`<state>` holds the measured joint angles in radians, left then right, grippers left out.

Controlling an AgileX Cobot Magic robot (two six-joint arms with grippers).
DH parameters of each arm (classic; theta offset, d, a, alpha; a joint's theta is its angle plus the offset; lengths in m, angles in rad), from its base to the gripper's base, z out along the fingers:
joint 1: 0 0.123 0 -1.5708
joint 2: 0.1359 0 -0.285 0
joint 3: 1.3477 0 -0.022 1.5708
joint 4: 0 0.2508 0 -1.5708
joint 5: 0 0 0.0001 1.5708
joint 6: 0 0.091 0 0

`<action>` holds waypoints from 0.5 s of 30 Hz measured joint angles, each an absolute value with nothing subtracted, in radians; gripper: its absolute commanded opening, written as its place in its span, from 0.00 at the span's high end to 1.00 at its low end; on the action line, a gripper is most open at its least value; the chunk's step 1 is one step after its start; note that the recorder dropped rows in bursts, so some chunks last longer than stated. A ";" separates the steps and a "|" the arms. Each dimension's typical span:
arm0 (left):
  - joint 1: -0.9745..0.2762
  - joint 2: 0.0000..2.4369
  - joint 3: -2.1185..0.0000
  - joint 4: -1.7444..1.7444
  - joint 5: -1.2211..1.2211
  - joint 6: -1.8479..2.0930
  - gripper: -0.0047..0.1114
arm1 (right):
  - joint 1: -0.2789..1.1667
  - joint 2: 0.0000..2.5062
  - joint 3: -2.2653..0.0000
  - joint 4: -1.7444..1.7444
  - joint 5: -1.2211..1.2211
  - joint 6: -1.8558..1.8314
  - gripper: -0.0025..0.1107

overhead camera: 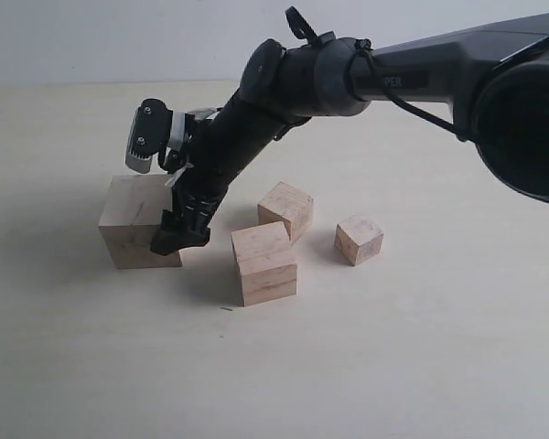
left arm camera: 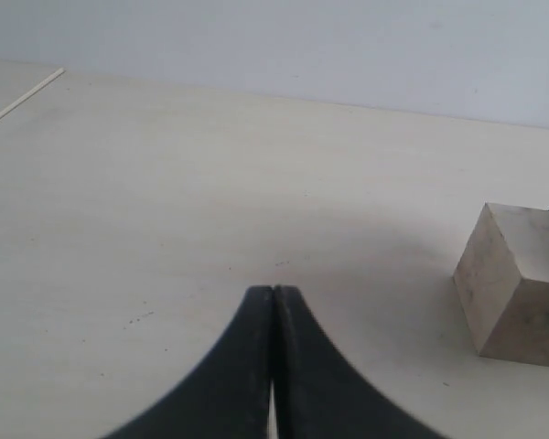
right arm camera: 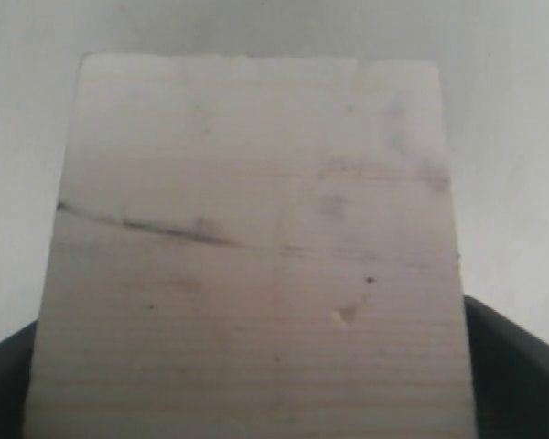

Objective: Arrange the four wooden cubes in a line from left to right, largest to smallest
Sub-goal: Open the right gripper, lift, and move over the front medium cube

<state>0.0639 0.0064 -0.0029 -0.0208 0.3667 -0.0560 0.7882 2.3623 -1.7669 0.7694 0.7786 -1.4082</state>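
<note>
The largest cube (overhead camera: 128, 224), pale wood with dark smudges and a crack line, rests on the table at the left. My right gripper (overhead camera: 171, 236) reaches across to it, one finger on either side. In the right wrist view this cube (right arm camera: 256, 247) fills the space between the black fingers (right arm camera: 517, 375) and no gap shows beside them. A second cube (overhead camera: 265, 263) stands near the middle. A smaller one (overhead camera: 286, 208) sits just behind it, and the smallest cube (overhead camera: 359, 239) lies to the right. My left gripper (left arm camera: 274, 297) is shut and empty, well above bare table, with the largest cube (left arm camera: 517, 283) off to one side.
The pale tabletop (overhead camera: 393, 366) stretches wide in front of and to the right of the cubes. My right arm (overhead camera: 348, 78) slants over the back of the scene. A thin line marks the table edge (left arm camera: 23, 99) in the left wrist view.
</note>
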 measured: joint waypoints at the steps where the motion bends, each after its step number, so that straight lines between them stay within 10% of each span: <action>1: 0.064 0.006 -0.003 -0.021 0.367 -0.056 0.96 | 0.788 2.358 -1.765 0.767 0.779 -1.401 0.15; 15: 0.064 0.006 -0.003 -0.021 0.367 -0.056 0.96 | 0.788 2.178 -1.765 0.701 0.865 -1.242 0.16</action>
